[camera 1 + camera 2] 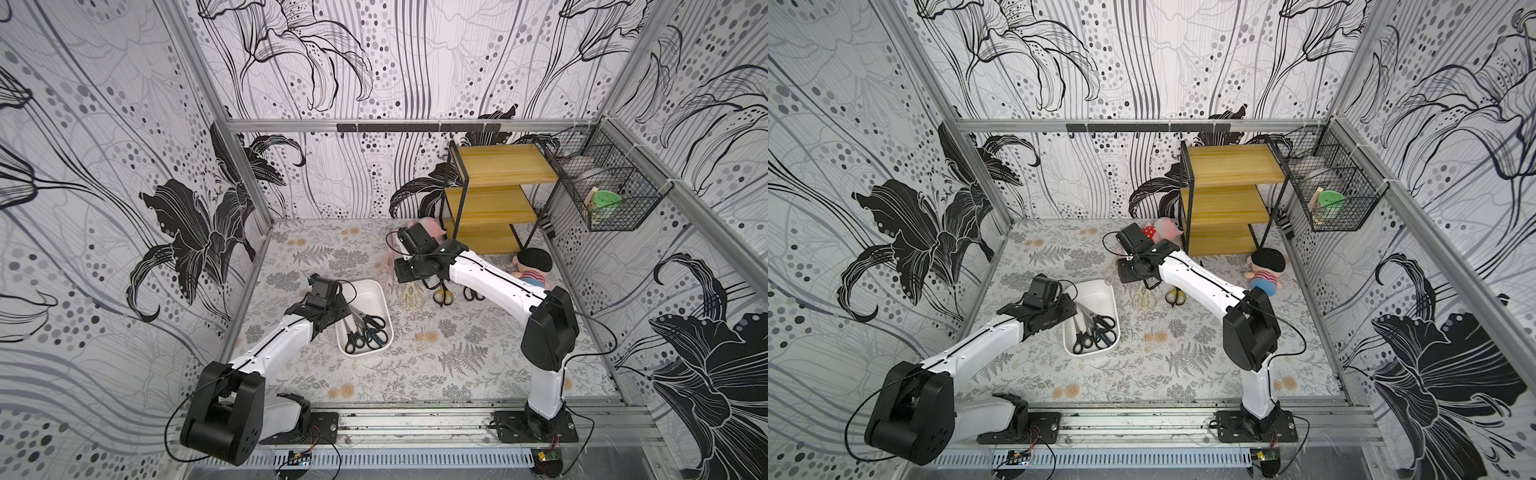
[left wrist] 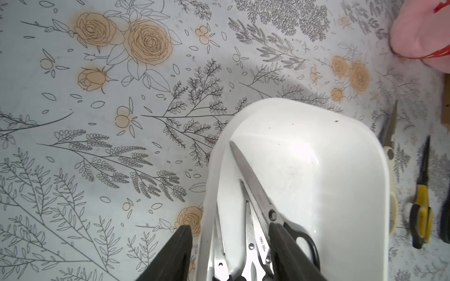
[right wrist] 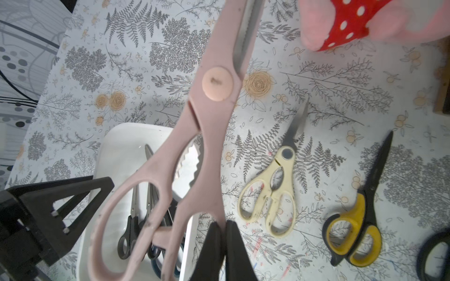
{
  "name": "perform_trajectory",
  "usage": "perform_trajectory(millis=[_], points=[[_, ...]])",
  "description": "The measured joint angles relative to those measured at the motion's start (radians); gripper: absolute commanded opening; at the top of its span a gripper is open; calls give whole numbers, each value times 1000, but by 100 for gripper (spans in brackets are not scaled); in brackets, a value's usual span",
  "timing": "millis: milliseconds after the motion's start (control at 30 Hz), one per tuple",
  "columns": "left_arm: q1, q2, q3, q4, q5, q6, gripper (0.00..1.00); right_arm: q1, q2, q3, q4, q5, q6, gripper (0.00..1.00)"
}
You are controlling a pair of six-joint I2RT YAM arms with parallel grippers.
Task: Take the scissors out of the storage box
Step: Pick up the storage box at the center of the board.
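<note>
Closest to the lens in both top views are the black joint housings of the left arm (image 1: 232, 399) and right arm (image 1: 548, 328), both reaching over the floral table (image 1: 415, 365). At 9 o'clock of the table's centre lies the storage box (image 1: 368, 296), its long axis running from 11 to 5 o'clock. The boxed scissors (image 1: 368, 330), several dark-handled pairs, lie along that axis with tips toward 11 and handles toward 5. The left gripper (image 1: 1069, 309) comes in over the box's 9 o'clock wall, at the blade end. At 1 o'clock of the centre, already out, lie a cream pair (image 1: 409, 297), a yellow-black pair (image 1: 444, 294) and a black pair (image 1: 473, 294), handles toward 6, with the right gripper (image 1: 431, 283) above them. Left wrist view: the left gripper's fingers (image 2: 179, 250) stand apart, one outside the box wall, the other inside over the shank of a black-handled pair. Wall and blades lie between them, nothing is clamped, and the blades point straight away from the wrist. Right wrist view: the right gripper is closed tight on one handle loop of the pinkish-beige scissors (image 3: 214, 102), which are held off the table with blades leading away from it. Judgement: the left arm is the nearer one, and the next grasp turns on its jaws standing across the scissors' long axis, close to the pivots.
</note>
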Motion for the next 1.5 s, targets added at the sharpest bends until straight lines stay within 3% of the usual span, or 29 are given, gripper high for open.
perform_trajectory(millis=[233, 367, 667, 1067, 1500], points=[[-20, 44, 33, -39, -45, 19, 26, -18, -8, -5, 14, 23, 7, 0], [-22, 71, 51, -41, -55, 26, 23, -18, -19, -15, 17, 27, 18, 0], [-27, 99, 61, -34, -56, 47, 0, -18, -24, -15, 18, 50, 22, 0], [-15, 82, 89, -89, -82, 103, 0, -18, 33, 26, 21, 37, 45, 0], [192, -61, 83, -136, -180, 196, 0, -2, 175, 37, 24, 11, 82, 0]])
